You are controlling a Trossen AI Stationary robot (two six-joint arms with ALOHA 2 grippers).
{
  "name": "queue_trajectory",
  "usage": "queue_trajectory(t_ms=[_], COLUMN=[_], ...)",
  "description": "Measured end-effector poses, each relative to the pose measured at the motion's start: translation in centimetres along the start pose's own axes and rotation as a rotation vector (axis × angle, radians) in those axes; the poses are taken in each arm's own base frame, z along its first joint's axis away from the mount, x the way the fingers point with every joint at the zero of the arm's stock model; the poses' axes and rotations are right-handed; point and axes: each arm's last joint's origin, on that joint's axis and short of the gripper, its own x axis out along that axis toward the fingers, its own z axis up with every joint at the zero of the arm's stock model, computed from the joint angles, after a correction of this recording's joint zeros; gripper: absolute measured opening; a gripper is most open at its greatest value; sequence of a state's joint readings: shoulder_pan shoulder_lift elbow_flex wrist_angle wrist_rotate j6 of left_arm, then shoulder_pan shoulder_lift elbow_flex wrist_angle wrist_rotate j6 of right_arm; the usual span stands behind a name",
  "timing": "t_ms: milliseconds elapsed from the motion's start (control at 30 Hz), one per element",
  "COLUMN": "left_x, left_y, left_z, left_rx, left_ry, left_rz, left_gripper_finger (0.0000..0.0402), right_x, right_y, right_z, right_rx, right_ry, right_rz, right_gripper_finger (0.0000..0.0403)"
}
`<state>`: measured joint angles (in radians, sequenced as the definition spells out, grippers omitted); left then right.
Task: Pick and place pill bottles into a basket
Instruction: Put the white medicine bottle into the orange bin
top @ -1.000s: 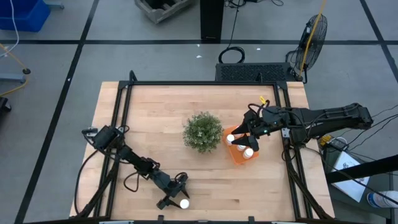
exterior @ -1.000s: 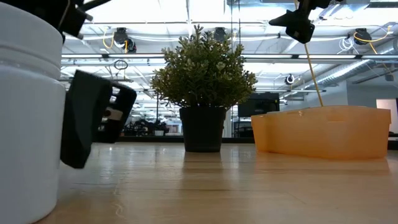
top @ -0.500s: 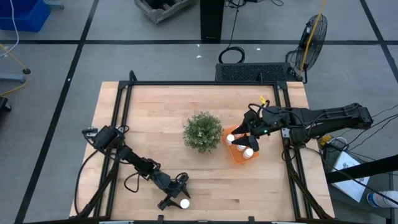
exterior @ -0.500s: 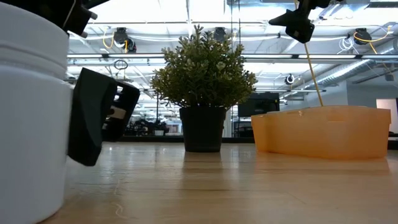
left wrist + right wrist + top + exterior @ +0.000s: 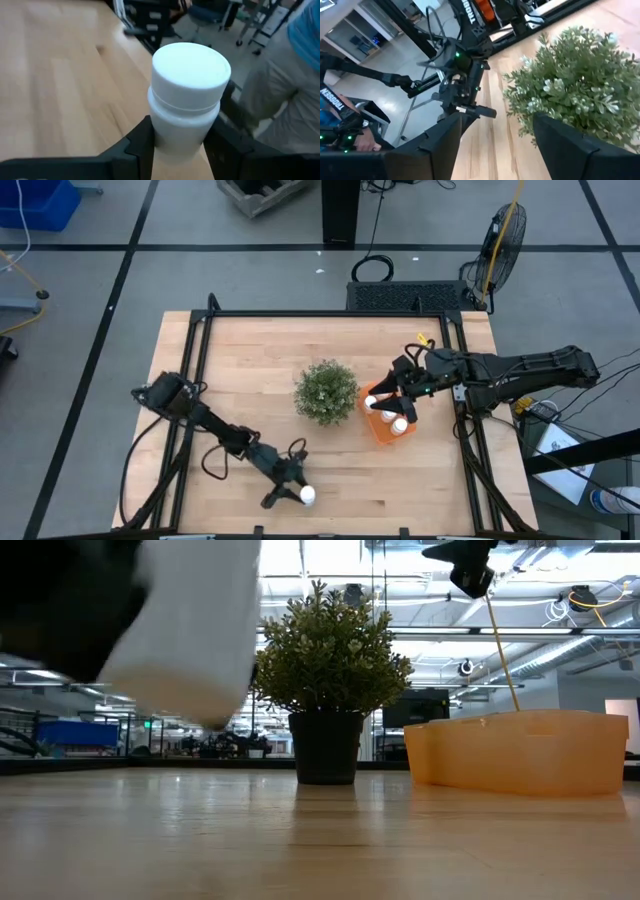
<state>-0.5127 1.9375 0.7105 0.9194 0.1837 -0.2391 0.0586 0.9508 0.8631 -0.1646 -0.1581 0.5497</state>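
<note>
My left gripper [image 5: 292, 486] is near the table's front edge, left of centre, shut on a white pill bottle [image 5: 307, 496] with a white cap [image 5: 190, 65]. In the low view this bottle [image 5: 190, 630] hangs clear of the tabletop. The orange basket [image 5: 380, 430] stands right of centre and holds three pill bottles [image 5: 389, 417]. My right gripper [image 5: 388, 392] hovers over the basket's far left corner. Its fingers are open [image 5: 495, 150] with nothing between them. My left gripper pinches the bottle's body [image 5: 165, 135] just below the cap between its two fingers, one on each side. The fingers [image 5: 137, 147] come slanting down from the table's left. The bottle is lifted clear of the table and tilted, its bottom [image 5: 195, 710] in the air.
A round green potted plant [image 5: 326, 391] stands mid-table, close to the basket's left side. Black frame rails [image 5: 200, 360] run along the table's left, right and far sides. A person [image 5: 295, 75] shows beyond the table's edge in the left wrist view.
My left gripper has shut on the pill bottle, which stood on the table, and has lifted it clear, shifting a little toward the table's right edge. The bottle now hangs tilted. My right gripper has risen slightly over the basket.
</note>
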Motion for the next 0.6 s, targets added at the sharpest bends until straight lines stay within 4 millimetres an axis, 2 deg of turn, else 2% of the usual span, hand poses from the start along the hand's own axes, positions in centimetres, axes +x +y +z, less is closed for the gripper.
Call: queue_trajectory(t_ms=[133, 233, 400, 600], left_x=[-1.7, -3.2, -5.2, -6.4], left_y=[0.0, 0.2, 0.5, 0.9], left_z=[2.9, 5.2, 9.4, 14.8], left_rx=[0.009, -0.013, -0.056, -0.057], left_ry=[-0.022, 0.030, 0.190, 0.264], left_rz=[0.050, 0.120, 0.217, 0.317], left_gripper_finger=[0.0145, 0.0145, 0.0145, 0.0145], right_x=[0.2, 0.6, 1.5, 2.5], right_y=[0.4, 1.2, 3.6, 5.9], right_z=[0.1, 0.3, 3.1, 6.5], right_rx=[-0.006, -0.062, -0.173, -0.222], right_ry=[-0.004, 0.007, -0.036, -0.053], right_rz=[0.045, 0.076, 0.126, 0.199], right_gripper_finger=[0.0219, 0.0211, 0.0211, 0.0242])
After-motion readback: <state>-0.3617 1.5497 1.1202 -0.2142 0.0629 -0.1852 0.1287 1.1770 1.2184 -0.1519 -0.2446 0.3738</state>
